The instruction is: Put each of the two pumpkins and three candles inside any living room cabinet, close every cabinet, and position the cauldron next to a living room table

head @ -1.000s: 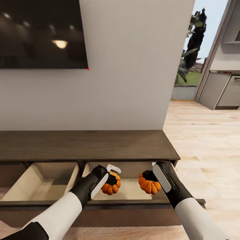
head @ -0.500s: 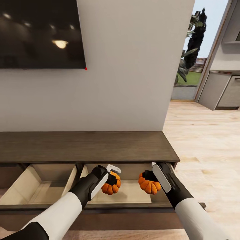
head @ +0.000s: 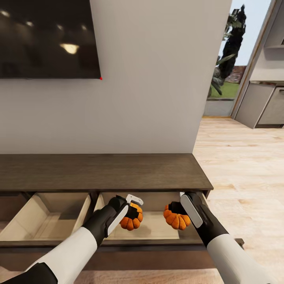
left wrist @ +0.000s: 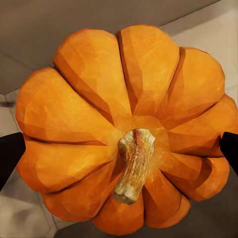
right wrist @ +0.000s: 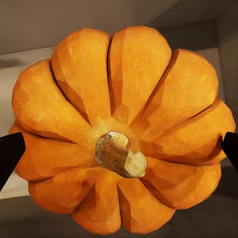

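**Two pumpkins held over the open right drawer**

The left gripper (head: 133,213) is closed around one pumpkin (head: 130,221), its dark fingertips (left wrist: 10,156) pressing the ribbed sides. The right gripper (head: 175,209) grips the other pumpkin (head: 177,219) the same way. Both pumpkins hang side by side, apart, above the pale interior of the right drawer (head: 154,230) of the dark cabinet (head: 102,171). The left drawer (head: 47,217) stands open too. A dark screen (head: 47,39) hangs on the wall beyond.
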